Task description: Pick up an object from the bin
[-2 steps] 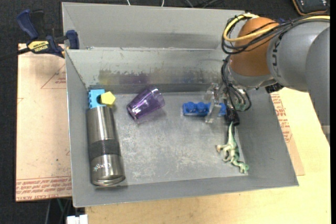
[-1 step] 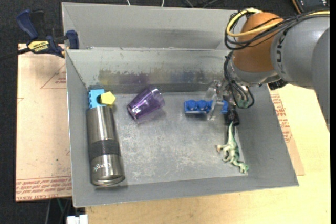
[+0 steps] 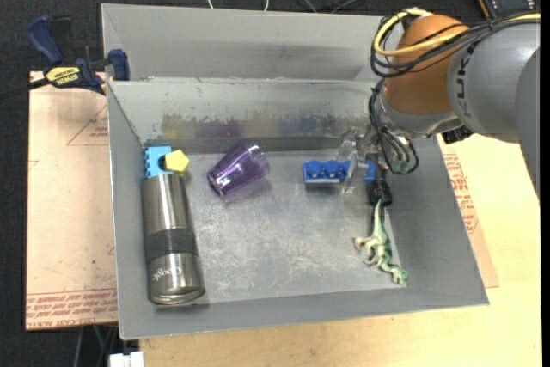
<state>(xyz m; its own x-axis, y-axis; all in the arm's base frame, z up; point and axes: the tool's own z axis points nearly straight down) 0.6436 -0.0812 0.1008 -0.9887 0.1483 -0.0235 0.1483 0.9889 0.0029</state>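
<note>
Nearest, along the bottom of the frame, the grey bin holds a steel flask at lower left. It lies on its side, with its length running up the frame. At lower right a pale green toy dinosaur lies close to the right wall, well apart from the flask.

Further up, left of the middle, a clear purple cup lies tipped over. At the flask's upper end sit a blue block and a yellow block, touching each other.

Right of the cup, in the middle right of the frame, is a small blue brick. The pincer is low in the bin at the brick's right end. Whether it touches the brick, and whether it is open or closed, I cannot tell.

Above the pincer is the orange cover, looped with yellow and black cables. The grey arm runs off the upper right of the frame.
</note>
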